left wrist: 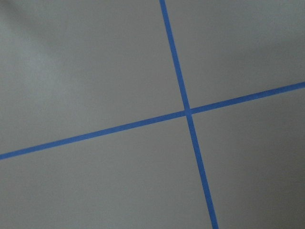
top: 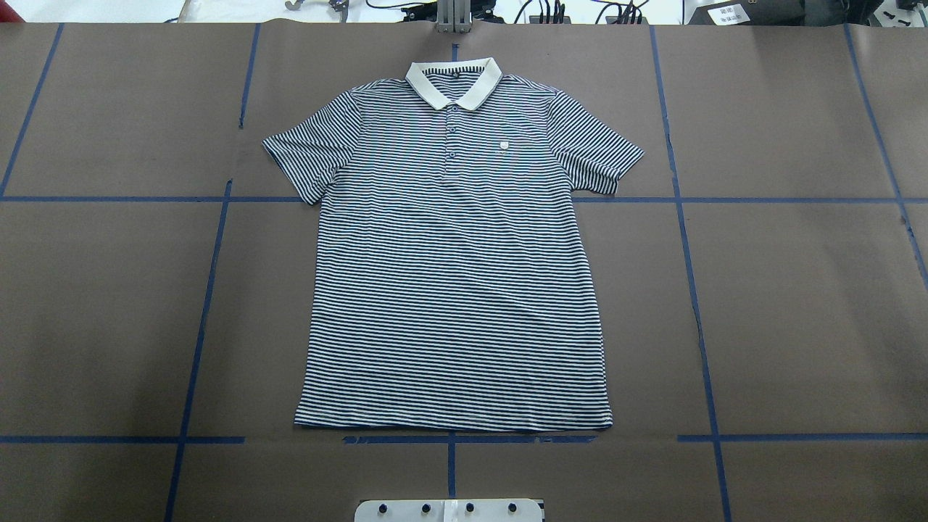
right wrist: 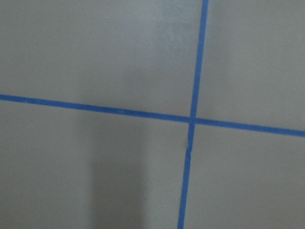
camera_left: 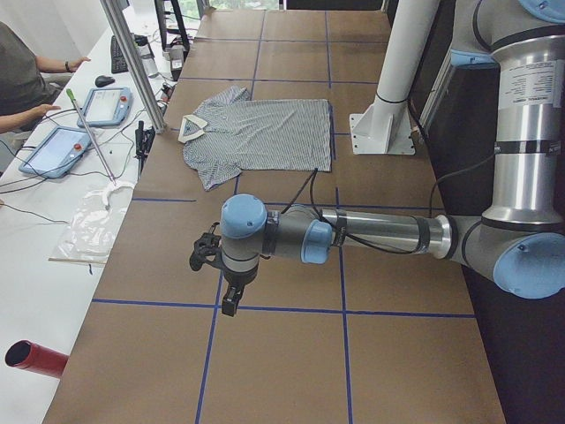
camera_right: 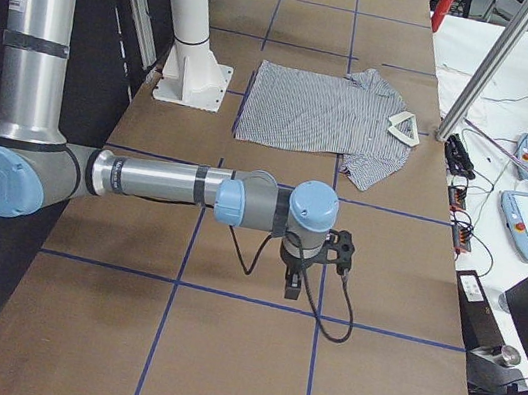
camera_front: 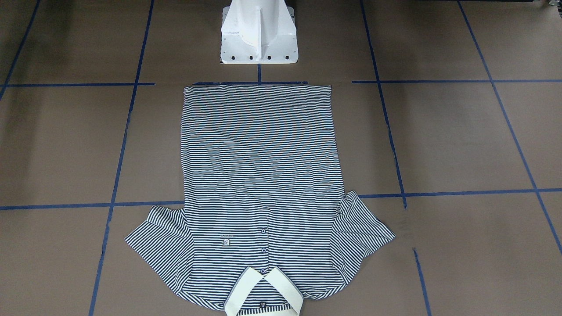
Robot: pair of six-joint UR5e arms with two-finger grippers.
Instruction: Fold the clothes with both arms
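Observation:
The striped polo shirt (top: 457, 275) lies spread flat and face up in the middle of the brown table, sleeves out, cream collar (top: 453, 81) at the far edge and hem toward the robot's base. From the front-facing camera the shirt (camera_front: 263, 175) has its collar nearest. Both arms are stretched high over bare table well away from it. The left gripper (camera_left: 231, 296) points down off the shirt's (camera_left: 265, 132) left end; the right gripper (camera_right: 292, 283) hangs likewise off the shirt's (camera_right: 309, 109) right end. Whether either is open or shut I cannot tell. Both wrist views show only table and blue tape.
The white pedestal base (camera_front: 259, 35) stands just behind the hem. Blue tape lines (top: 449, 438) grid the table. On a side bench lie teach pendants (camera_left: 55, 150), cables and a red cylinder (camera_left: 35, 358), with a person's hands (camera_left: 40, 113) there. A metal post (camera_left: 132, 62) rises at the table's far edge.

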